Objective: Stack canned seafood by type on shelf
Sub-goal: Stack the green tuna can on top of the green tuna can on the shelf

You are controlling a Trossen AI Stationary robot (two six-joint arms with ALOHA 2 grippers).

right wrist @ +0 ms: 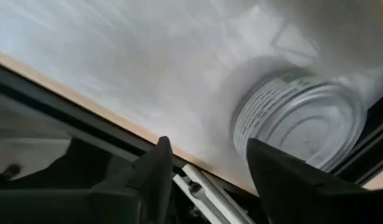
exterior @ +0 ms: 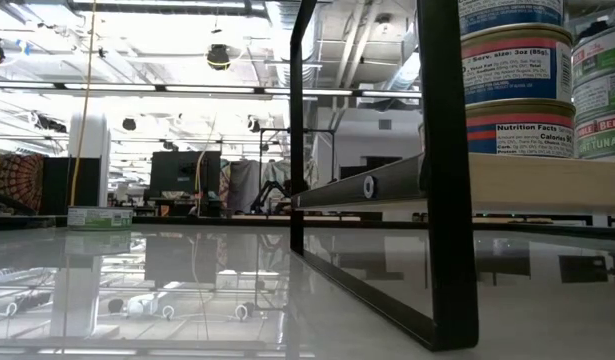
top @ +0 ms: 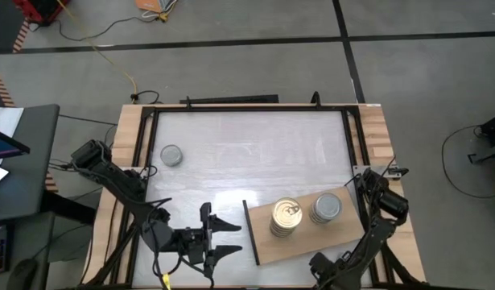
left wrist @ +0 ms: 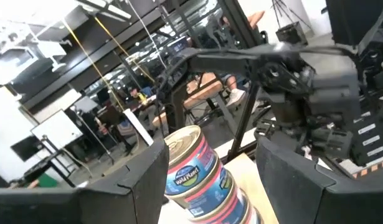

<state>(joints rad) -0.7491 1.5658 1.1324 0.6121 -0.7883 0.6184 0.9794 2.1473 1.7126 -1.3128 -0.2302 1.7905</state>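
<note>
The shelf, a light-brown board on a dark frame, stands at the table's near right. On it stand two stacks of canned seafood: a gold-lidded stack with pink and blue labels, and a silver-lidded stack. One more silver-lidded can rests on its base at the table's far left. My left gripper is open, just left of the shelf, pointing level at the gold-lidded stack. My right gripper is open and points steeply down by the shelf's near edge. A silver-lidded can lies beyond its fingers, not between them.
Wooden side rails and dark bars border the white table top. The shelf's dark frame legs lift the board above the table. The right arm reaches along the table's right side.
</note>
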